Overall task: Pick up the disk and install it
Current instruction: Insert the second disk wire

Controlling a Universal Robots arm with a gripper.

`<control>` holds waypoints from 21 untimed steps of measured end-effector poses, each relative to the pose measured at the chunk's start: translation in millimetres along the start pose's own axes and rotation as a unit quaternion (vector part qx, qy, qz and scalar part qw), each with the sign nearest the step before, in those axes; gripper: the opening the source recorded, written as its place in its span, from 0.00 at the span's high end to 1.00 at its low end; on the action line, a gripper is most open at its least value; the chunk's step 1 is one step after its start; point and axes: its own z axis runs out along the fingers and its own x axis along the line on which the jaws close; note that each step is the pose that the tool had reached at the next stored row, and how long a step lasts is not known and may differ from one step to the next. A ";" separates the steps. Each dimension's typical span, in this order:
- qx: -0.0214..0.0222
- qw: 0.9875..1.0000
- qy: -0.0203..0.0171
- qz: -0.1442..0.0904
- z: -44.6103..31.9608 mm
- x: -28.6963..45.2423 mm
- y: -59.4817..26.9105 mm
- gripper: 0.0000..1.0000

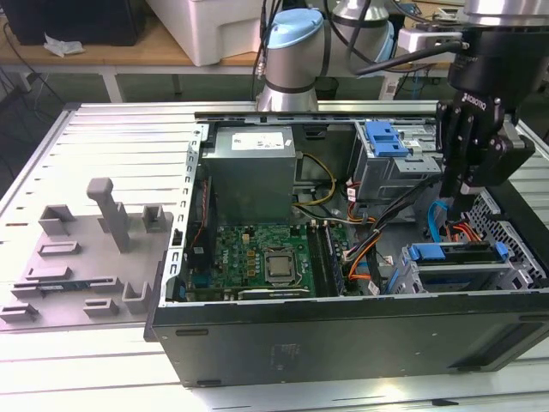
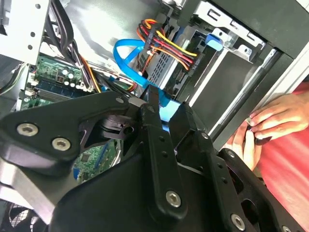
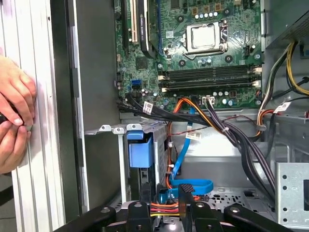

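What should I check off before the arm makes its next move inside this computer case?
1. Gripper position: low inside the case, beside the drive cage at the exterior view's right. Ok.
2. Grip on anything: cannot tell.
3. Disk: its blue bracket sits at the top of the drive cage. Whether it is fully seated: cannot tell.
4. Cables: the blue cable and the coloured power wires run right by the gripper. Not ok.
5. People: a person's hands are at the table's edge, outside the case and away from the gripper. Ok.
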 end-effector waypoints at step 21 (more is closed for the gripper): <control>-0.002 1.000 0.000 0.006 7.8 -0.6 -5.4 0.64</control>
